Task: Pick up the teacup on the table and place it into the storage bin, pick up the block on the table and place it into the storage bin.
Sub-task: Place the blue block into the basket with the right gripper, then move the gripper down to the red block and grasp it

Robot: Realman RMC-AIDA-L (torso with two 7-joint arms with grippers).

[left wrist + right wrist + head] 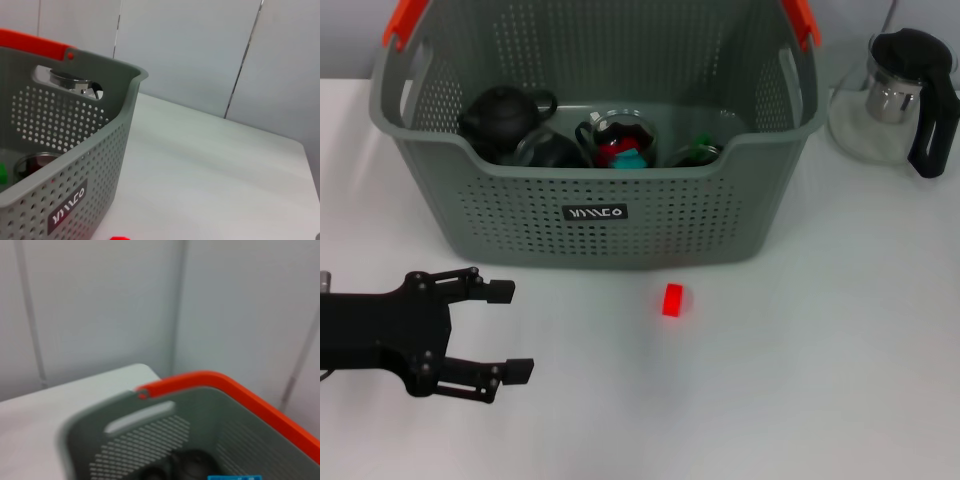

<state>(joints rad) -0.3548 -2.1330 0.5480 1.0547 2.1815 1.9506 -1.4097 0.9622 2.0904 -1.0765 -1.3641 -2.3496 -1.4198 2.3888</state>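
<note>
One small red block [673, 300] lies on the white table [820, 350], just in front of the storage bin [600, 215] and a little to the robot's right of the bin's black label [595, 212]. Inside the bin sit a dark teapot [503, 118], a glass teacup [623, 138] with something red and teal in it, and a green item [701, 147] (too hidden by the front wall to name). Beyond the bin's right end stands a glass pitcher [905, 95] with a black lid and handle.

Near the table's front edge on the robot's left, the left gripper [510, 332] hovers with its two fingers spread wide and nothing between them, well apart from the block.

From the left wrist view only a sliver of the block [119, 238] shows, below the bin's front wall [100, 165] and label [69, 209]. Seen from the right wrist, high over the bin, are its orange handle end [220, 385] and what may be the teapot's top [192, 465], blurred; the right gripper itself appears nowhere.
</note>
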